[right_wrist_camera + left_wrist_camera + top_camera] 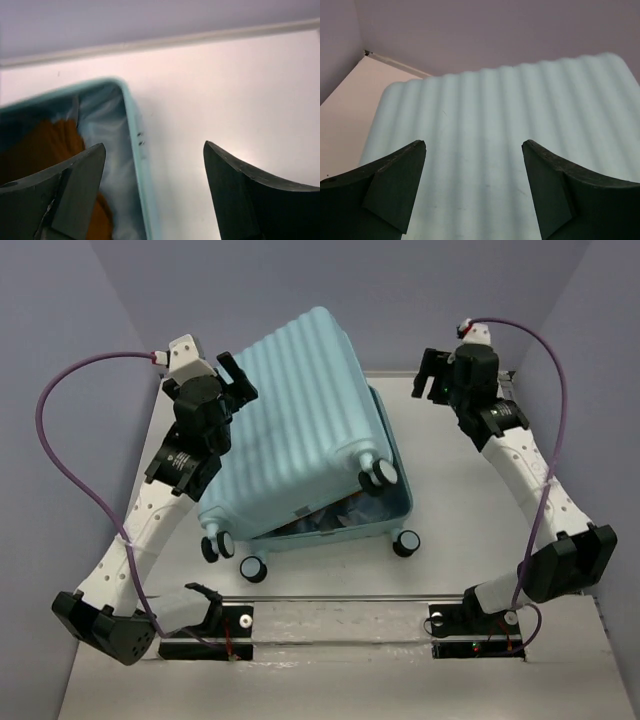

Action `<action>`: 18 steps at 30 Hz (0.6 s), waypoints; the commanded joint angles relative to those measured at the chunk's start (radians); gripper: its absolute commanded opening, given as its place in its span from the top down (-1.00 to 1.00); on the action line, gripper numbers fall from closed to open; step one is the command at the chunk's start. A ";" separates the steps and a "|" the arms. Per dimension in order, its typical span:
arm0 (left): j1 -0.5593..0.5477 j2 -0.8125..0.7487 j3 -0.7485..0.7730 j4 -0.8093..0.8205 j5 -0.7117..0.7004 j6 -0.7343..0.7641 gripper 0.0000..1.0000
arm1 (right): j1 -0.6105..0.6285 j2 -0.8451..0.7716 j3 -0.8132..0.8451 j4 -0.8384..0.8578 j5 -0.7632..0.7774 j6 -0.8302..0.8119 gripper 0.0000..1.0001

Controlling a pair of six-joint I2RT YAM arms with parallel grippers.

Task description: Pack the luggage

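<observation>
Left pincer (238, 380) and right pincer (428, 375) hang released, so press the luggage (396, 502) lid (290, 410) down squarely, evenly.

This is a robotics lab test cell. In the top view, plain lavender-grey walls (60, 320) close in a white table (470, 500) on the left, right and far sides of the frame. Along the bottom edge, two white-and-black robot arms (150, 520) stand bolted on black base plates (205, 625) beside a metal rail (340, 602), and purple cables (45, 430) loop up both sides. The mint-blue luggage (300, 410) lies between the arms at frame centre.
</observation>
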 commanded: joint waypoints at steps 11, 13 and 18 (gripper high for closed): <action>0.213 0.178 0.198 0.088 0.181 0.009 -0.81 | 0.010 -0.379 -0.265 0.058 -0.148 0.093 0.74; 0.254 0.269 0.253 0.076 0.265 0.012 -0.81 | 0.047 -0.444 -0.281 0.029 -0.295 0.098 0.77; 0.295 0.548 0.544 -0.028 0.421 0.059 -0.82 | 0.303 -0.524 -0.333 -0.121 -0.532 0.078 0.83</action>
